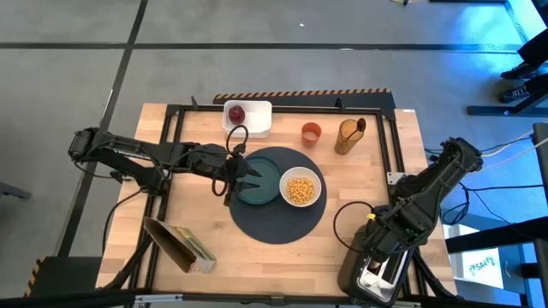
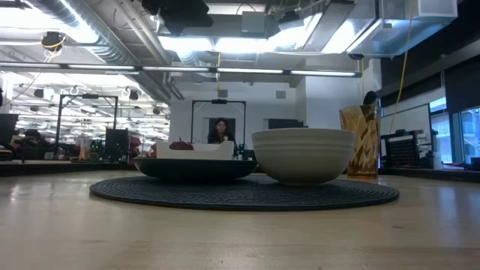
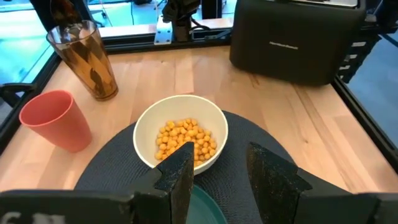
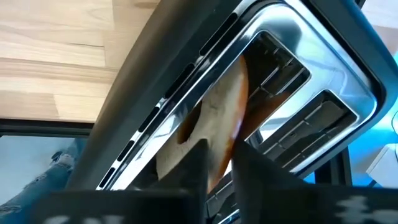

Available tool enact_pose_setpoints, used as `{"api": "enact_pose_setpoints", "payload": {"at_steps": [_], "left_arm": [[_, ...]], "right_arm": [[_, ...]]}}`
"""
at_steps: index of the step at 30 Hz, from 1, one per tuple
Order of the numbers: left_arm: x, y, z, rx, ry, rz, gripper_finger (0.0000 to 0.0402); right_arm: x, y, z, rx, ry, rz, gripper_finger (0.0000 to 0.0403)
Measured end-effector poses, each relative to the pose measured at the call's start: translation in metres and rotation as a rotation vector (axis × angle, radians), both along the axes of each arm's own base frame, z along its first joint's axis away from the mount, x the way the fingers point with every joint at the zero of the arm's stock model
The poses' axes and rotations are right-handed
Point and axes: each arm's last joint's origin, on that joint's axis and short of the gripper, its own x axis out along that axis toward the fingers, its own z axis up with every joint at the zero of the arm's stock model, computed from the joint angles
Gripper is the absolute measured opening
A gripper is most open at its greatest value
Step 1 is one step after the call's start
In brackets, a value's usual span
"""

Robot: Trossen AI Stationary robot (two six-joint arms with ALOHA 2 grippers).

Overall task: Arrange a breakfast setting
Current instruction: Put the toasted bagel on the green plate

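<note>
Right up against the right wrist camera, the right gripper (image 4: 219,163) has its fingers pinched down tight on the bagel (image 4: 208,121), which is standing on edge in a slot of the silver-and-black toaster (image 1: 377,272) at the near right corner of the wooden table (image 1: 360,184). On the near left side, the yellow-green cereal box (image 1: 181,246) is lying tipped over. Further in, the big dark round mat (image 1: 282,221) sits mid-table with the teal plate (image 1: 261,178) on it, and the white bowl (image 1: 300,188) of yellow cereal (image 1: 300,190) is just beside the plate, looks like it's touching its rim. The left gripper (image 1: 246,177) hangs over the plate's left edge with its fingers (image 3: 180,168) about halfway apart and nothing between them; in its wrist view you look straight past them at the cereal. Behind that, along the far edge: a white square dish (image 1: 248,117) holding the red fruit (image 1: 235,113), then the small orange cup (image 1: 311,133), then a tall amber patterned glass (image 1: 348,136) out to the right. Way off in the room behind the table, the low view catches a person (image 2: 220,132) sitting there.
</note>
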Motion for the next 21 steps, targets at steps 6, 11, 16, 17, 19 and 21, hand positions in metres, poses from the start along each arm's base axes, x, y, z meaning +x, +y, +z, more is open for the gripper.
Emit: {"api": "enact_pose_setpoints", "payload": {"at_steps": [6,11,16,17,19,21], "left_arm": [[0.0,0.0,0.0,-0.006,-0.001,0.0,0.0141],[0.001,0.008,0.0,-0.014,-0.005,0.086,0.0141],[0.003,0.017,0.004,-0.091,-0.048,0.15,0.0141],[0.003,0.018,0.004,-0.11,-0.054,0.15,0.0141],[0.003,0.02,0.005,-0.141,-0.06,0.138,0.0141],[0.004,0.021,0.007,-0.177,-0.081,0.128,0.0141]], "right_arm": [[-0.001,-0.003,0.022,-0.022,-0.057,-0.008,0.0014],[-0.01,-0.015,0.056,-0.048,-0.133,0.012,0.0005],[-0.011,-0.021,0.075,-0.083,-0.29,0.018,0.0005],[-0.011,-0.022,0.078,-0.095,-0.322,0.032,0.0004],[-0.01,-0.024,0.083,-0.135,-0.398,0.06,0.0003],[-0.009,-0.027,0.09,-0.193,-0.489,0.096,0.0004]]}}
